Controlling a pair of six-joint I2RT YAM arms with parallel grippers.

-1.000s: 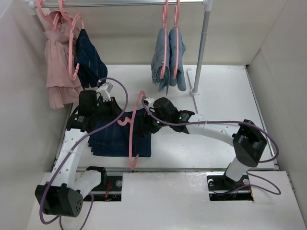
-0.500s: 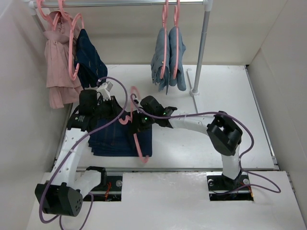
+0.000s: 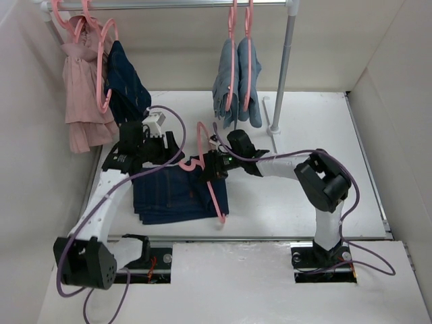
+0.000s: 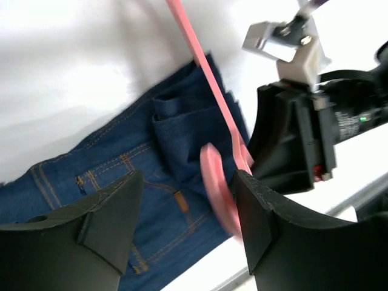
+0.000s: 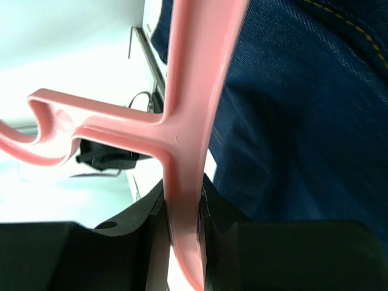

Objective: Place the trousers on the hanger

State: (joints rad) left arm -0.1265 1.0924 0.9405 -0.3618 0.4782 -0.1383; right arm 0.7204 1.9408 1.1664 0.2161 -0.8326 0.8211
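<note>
The trousers point(image 3: 177, 196), dark navy jeans with orange stitching, lie folded on the white table. The pink hanger point(image 3: 210, 182) stands slanted over their right end, hook point(image 3: 201, 128) uppermost. My right gripper point(image 3: 214, 165) is shut on the hanger's stem point(image 5: 188, 121), with its jaws pressed on both sides of it point(image 5: 182, 224) and denim point(image 5: 303, 121) just beside. My left gripper point(image 3: 170, 145) hovers open above the trousers' upper edge. In the left wrist view its fingers point(image 4: 185, 206) stand apart over the denim point(image 4: 121, 170), with a blurred pink part of the hanger point(image 4: 215, 188) close to the right finger.
A rail at the back carries a pink garment point(image 3: 84, 81), a dark speckled garment point(image 3: 128, 81) and light blue jeans point(image 3: 237, 81) on pink hangers. The rack's pole point(image 3: 283, 74) stands at the back right. Beige walls close in both sides.
My right gripper has shut on the hanger and carried it rightward. My left gripper has opened and let go of the trousers. The trousers have shifted slightly right.
</note>
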